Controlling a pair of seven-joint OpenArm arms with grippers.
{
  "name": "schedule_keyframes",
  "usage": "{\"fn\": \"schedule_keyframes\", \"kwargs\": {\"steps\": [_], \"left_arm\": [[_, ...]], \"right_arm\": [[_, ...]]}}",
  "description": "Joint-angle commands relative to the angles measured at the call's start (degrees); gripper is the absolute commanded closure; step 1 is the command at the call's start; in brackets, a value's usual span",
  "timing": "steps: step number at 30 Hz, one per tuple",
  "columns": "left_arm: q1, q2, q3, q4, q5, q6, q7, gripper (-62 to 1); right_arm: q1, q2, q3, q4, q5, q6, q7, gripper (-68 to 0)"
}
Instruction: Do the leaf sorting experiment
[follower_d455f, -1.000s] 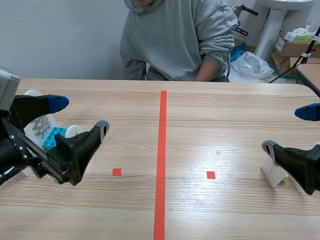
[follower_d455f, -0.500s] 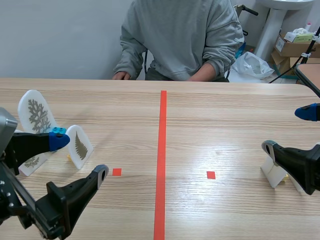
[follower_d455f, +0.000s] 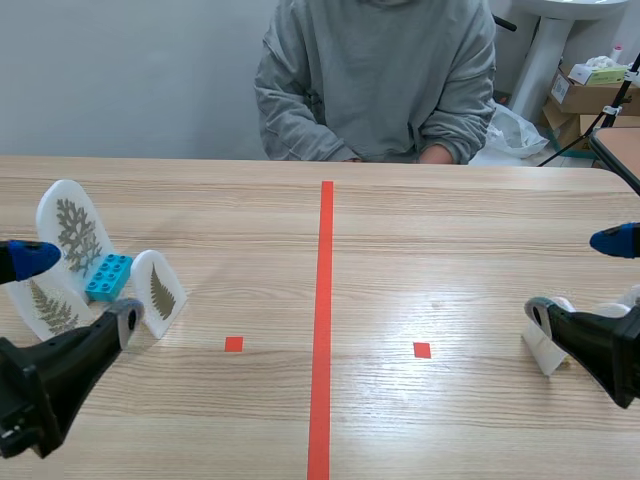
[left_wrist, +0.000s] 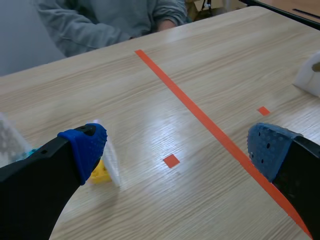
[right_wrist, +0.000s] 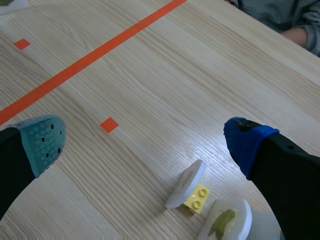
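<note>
Tools in the scene view: the left tool (follower_d455f: 78, 290) sits low at the near left of the pale wood-grain desk (follower_d455f: 400, 250), fingers spread wide, holding nothing. Just beyond it stand three white arched plastic plates printed with fern leaves: the tall plaque (follower_d455f: 72, 225), the small plaque (follower_d455f: 160, 290) and the low plaque (follower_d455f: 45, 310), with a light-blue studded brick (follower_d455f: 108, 275) among them. The right tool (follower_d455f: 578, 277) is likewise wide and empty at the right edge, just beside a thin white plaque (follower_d455f: 545, 350). A person (follower_d455f: 380, 80) in a grey hooded top sits across the desk.

Left wrist view: the small plaque shows edge-on, upright on a yellow brick foot (left_wrist: 100, 172), close beside one finger.

Right wrist view: the thin white plaque appears tilted on a yellow studded brick (right_wrist: 196, 197), ahead of the tool. A rounded white plaque (right_wrist: 227, 222) bearing a green leaf lies nearer the tool.

Hazards: the plaques look smooth, rigid and thin, on narrow feet, so they are probably top-heavy.
- A wide finger sweeping in could topple one onto its neighbour.
- A grip on the flat faces may slip, though the soft dotted pads should help.
</note>
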Motion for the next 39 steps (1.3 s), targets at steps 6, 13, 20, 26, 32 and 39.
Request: {"fn": "schedule_keyframes", "kwargs": {"steps": [6,13,20,26,32,39], "left_arm": [[-0.07,0.13,-0.39,1.27,-0.94,-2.47,-0.74,-60.2],[-0.24,0.15,-0.39,1.25,-0.94,-2.45,-0.74,-60.2],[-0.26,0.15,-0.39,1.25,-0.94,-2.43,-0.76,-60.2],[-0.26,0.33,-0.39,1.25,-0.92,-2.43,-0.76,-60.2],[-0.28,0.44,-0.39,1.25,-0.90,-2.43,-0.76,-60.2],[-0.55,0.42,-0.39,1.22,-0.68,-2.43,-0.76,-60.2]], "right_arm": [[-1.75,0.90,0.94,0.81,0.63,0.66,1.70,-67.9],[-2.64,0.57,0.92,0.81,0.66,0.66,2.12,-67.9],[-2.64,0.57,0.92,0.81,0.66,0.66,2.12,-67.9],[-2.64,0.57,0.92,0.81,0.66,0.66,2.08,-67.9],[-2.64,0.57,0.92,0.81,0.63,0.66,1.86,-67.9],[-2.64,0.57,0.92,0.81,0.63,0.66,1.20,-67.9]]}}
